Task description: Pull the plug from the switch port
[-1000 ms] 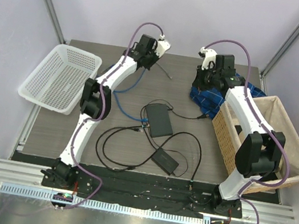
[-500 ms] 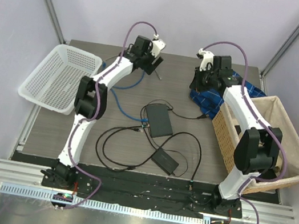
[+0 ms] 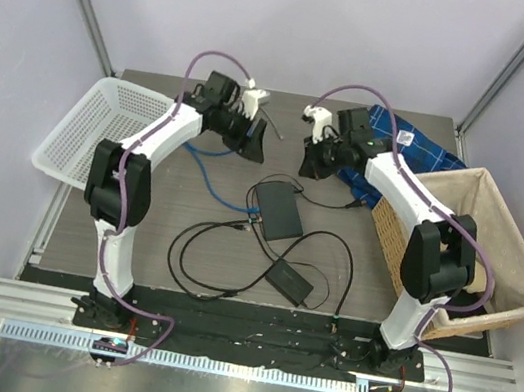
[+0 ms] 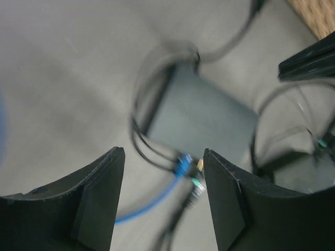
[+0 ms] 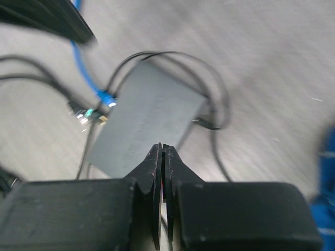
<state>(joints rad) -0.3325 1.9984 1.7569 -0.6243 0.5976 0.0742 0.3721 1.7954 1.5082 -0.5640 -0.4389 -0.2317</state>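
The switch (image 3: 278,209) is a flat dark grey box in the middle of the table. A blue plug (image 3: 253,213) on a blue cable (image 3: 207,172) sits in a port on its near-left edge, beside a black plug. My left gripper (image 3: 252,139) hovers behind and left of the box. In the left wrist view it (image 4: 163,154) stands open and empty, with the blue plug (image 4: 182,164) and the switch (image 4: 204,115) below the gap. My right gripper (image 3: 311,160) hangs behind the box. Its tips (image 5: 162,149) are shut on nothing above the switch (image 5: 146,125), apart from the blue plug (image 5: 106,97).
A black power brick (image 3: 289,282) with looping black cords lies nearer the arm bases. A white plastic basket (image 3: 110,134) stands at the left and a wicker basket (image 3: 467,242) at the right. A blue cloth (image 3: 384,147) lies behind the right arm.
Both arms have swung from the back of the table in toward the switch. The left gripper has gone from shut to open. The right gripper has stayed shut.
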